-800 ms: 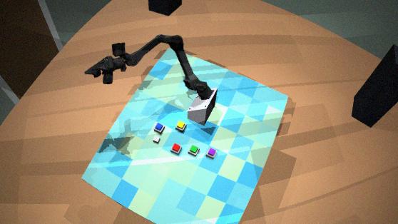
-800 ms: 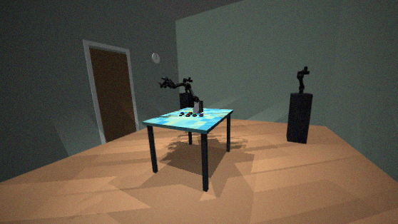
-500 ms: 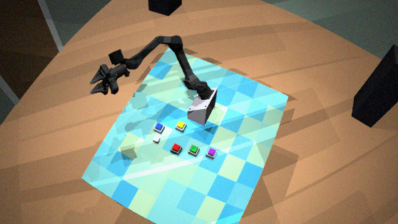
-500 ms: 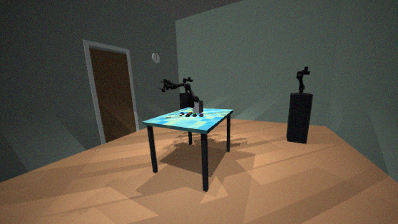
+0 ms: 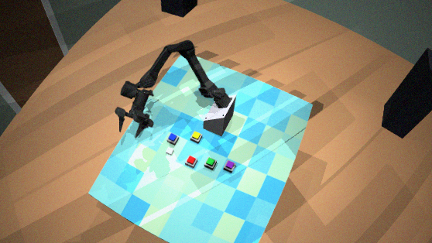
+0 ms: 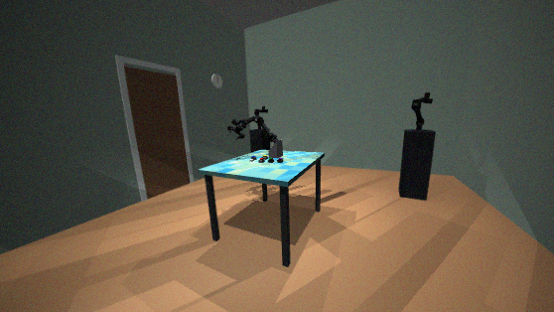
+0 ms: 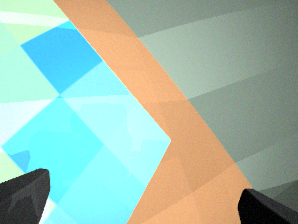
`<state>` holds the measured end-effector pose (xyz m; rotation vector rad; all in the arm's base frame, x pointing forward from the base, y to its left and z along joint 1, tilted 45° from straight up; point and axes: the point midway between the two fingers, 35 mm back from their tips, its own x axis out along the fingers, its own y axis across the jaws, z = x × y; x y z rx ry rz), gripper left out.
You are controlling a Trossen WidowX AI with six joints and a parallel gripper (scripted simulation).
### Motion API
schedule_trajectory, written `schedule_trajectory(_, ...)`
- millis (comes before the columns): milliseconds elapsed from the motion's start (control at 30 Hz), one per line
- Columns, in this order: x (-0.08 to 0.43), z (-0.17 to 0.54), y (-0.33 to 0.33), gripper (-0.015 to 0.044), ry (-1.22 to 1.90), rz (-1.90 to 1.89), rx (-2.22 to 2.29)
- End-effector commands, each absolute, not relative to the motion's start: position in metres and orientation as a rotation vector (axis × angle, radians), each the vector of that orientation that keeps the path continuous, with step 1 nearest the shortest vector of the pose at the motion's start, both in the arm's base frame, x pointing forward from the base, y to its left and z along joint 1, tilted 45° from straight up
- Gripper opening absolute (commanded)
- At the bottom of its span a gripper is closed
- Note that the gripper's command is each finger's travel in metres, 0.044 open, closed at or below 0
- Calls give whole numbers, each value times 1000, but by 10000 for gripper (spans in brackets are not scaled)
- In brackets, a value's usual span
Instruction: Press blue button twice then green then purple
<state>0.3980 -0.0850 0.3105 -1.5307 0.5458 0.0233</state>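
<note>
My gripper [image 5: 128,133] [image 6: 233,135] [image 7: 147,193] is open with nothing between its fingers. It hangs above the table's left edge in the top view, to the left of the blue button. The blue button [image 5: 173,137] [image 6: 253,157] sits on a dark base. The green button [image 5: 210,162] and the purple button [image 5: 230,165] sit side by side farther right, right of the red one. All three stand up from their bases, and no finger touches them. No button shows in the wrist view, only a table corner and the floor beyond.
A yellow button [image 5: 196,135] stands right of the blue one, and a red button [image 5: 191,160] left of the green one. A small white block [image 5: 169,151] lies just below the blue button in the top view. The arm's base [image 5: 219,121] stands behind the buttons.
</note>
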Motion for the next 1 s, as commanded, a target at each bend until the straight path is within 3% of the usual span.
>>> schedule_trajectory(0,370,236,-88,400,853,4,-1182)
schedule_trajectory(467,248,138,-103,400,1426,-542,-666)
schedule_trajectory(800,246,138,-104,400,1431,-556,-663)
schedule_trajectory(967,251,101,-140,269,1430,-557,-663)
